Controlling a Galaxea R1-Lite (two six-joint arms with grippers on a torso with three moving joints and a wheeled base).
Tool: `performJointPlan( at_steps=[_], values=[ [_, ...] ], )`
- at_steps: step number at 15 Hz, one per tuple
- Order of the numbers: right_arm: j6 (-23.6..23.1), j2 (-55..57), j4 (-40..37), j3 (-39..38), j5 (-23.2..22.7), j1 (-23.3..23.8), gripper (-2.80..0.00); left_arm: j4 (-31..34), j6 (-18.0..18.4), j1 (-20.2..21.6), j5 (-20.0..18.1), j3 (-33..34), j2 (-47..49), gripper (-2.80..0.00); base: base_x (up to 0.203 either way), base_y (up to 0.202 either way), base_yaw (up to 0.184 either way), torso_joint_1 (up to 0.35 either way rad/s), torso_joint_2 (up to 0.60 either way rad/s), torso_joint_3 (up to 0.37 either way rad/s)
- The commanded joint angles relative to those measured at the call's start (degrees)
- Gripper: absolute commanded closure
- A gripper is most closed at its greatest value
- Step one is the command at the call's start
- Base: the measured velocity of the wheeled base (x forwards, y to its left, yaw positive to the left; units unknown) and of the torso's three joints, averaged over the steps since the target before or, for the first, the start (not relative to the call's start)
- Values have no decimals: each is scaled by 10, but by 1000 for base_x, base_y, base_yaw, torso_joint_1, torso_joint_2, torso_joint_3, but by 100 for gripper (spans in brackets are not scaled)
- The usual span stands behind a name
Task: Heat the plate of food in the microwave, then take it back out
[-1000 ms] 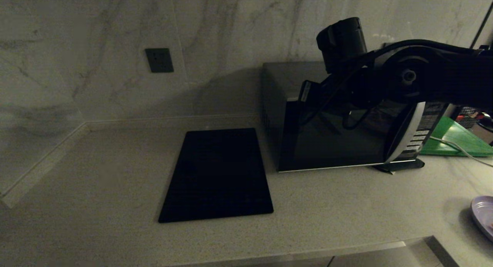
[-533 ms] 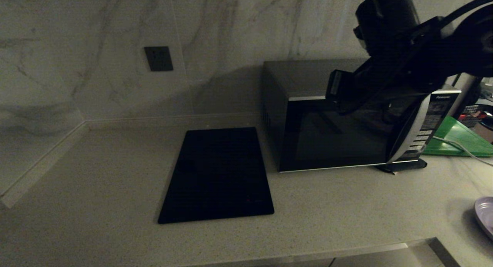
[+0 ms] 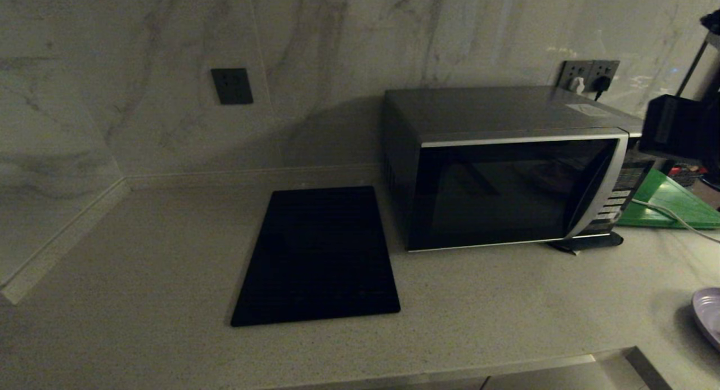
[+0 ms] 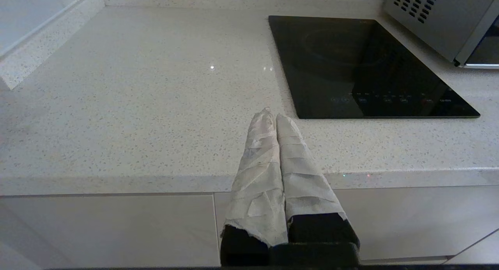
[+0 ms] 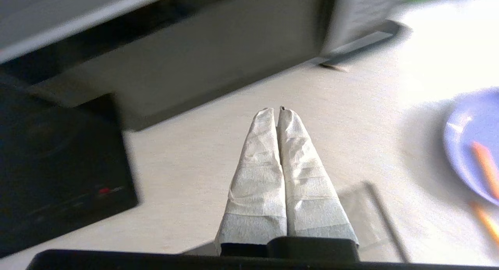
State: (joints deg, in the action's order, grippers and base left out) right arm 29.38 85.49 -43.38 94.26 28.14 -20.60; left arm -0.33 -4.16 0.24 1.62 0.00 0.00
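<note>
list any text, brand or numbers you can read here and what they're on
No text can be read.
microwave: markings on its button panel, too small and dim to read.
black induction cooktop: a row of small touch symbols along one edge, too small to read.
Sticker on the microwave top: print unreadable.

A flat black rectangular induction cooktop is laid on the pale speckled counter (image 3: pixel 140 266). A dark wall plate (image 3: pixel 232 86) is fixed to the marble backsplash (image 3: pixel 337 52). A green board (image 3: pixel 666 201) is seen at far right, crossed by a white cable (image 3: pixel 669 215). An outlet (image 3: pixel 588 75) holds plugs.
</note>
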Motion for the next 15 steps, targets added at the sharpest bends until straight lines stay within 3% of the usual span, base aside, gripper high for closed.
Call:
performJointPlan(
  at_steps=[1, 4, 7, 11, 15],
  values=[
    [-5, -80, -5, -50, 2, 40, 0, 0, -1, 0, 0, 0, 1, 0, 0, 0, 0, 0, 0, 0],
    [-28, -135, -5, -95, 4, 90, 0, 0, -1, 0, 0, 0, 1, 0, 0, 0, 0, 0, 0, 0],
    [-30, -153, -5, -140, 13, 178, 0, 0, -1, 0, 0, 0, 1, 0, 0, 0, 0, 0, 0, 0],
    [-42, -250, -10, -231, 14, 199, 0, 0, -1, 0, 0, 0, 1, 0, 0, 0, 0, 0, 0, 0],
    [-97, -409, -11, -306, -31, 233, 0, 0, -1, 0, 0, 0, 1, 0, 0, 0, 0, 0, 0, 0]
  ],
)
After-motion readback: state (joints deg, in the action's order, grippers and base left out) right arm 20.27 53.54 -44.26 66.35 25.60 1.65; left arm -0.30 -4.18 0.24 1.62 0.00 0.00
